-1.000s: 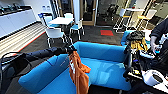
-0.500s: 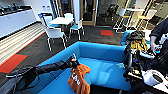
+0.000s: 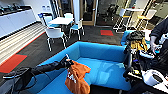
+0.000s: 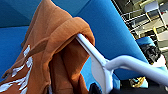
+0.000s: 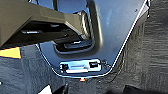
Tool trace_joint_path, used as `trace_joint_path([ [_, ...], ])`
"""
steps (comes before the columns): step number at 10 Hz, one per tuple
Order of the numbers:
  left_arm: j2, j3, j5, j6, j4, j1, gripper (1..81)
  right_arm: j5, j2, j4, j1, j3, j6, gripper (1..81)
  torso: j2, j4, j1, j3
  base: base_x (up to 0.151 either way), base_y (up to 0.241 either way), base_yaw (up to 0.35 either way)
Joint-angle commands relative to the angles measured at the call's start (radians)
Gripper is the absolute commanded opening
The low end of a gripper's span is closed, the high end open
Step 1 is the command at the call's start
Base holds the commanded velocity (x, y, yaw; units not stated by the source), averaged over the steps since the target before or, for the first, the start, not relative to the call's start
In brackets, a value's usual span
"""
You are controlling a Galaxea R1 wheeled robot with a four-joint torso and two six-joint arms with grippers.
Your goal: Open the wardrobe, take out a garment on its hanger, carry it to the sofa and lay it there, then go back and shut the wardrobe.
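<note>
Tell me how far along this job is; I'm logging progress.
Done: the orange garment is out of the wardrobe and has reached the blue sofa. In hand: the left tool holds the white hanger, the garment hanging over the seat, not yet laid flat. Left: release it, return, close the wardrobe.

One sofa (image 3: 105, 53), one garment (image 3: 76, 77), one hanger (image 4: 100, 62), several white chairs (image 3: 53, 33)

Orange garment (image 3: 76, 80), bright blue sofa (image 3: 105, 53)

White chairs (image 3: 53, 33) ring a tabletop (image 3: 58, 20) at 11 o'clock; dark carpet (image 3: 95, 37) carries red patches (image 3: 107, 32) toward glass doors (image 3: 87, 11) at 12.
</note>
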State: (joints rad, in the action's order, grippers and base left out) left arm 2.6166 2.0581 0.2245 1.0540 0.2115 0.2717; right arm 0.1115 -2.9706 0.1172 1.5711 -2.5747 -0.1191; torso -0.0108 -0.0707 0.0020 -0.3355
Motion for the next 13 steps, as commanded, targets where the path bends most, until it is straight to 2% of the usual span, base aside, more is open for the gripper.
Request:
trace_joint_path([
  [1,-0.126,-0.006,-0.03,0.011,0.003,-0.194,1.0,-0.065,0.0,0.007,0.01,0.002,0.001,81.1,0.0,0.0,0.0,0.0,0.0,0.0,0.0],
  [6,-0.288,-0.006,-0.022,0.011,0.011,-0.193,1.0,-0.065,-0.003,0.01,0.011,0.002,0.001,81.1,0.0,0.0,0.0,0.0,0.0,0.0,0.0],
  [13,-0.407,0.004,-0.031,0.03,-0.001,-0.124,1.0,-0.062,-0.004,0.012,0.013,0.002,0.003,81.1,0.0,0.0,0.0,0.0,0.0,0.0,0.0],
])
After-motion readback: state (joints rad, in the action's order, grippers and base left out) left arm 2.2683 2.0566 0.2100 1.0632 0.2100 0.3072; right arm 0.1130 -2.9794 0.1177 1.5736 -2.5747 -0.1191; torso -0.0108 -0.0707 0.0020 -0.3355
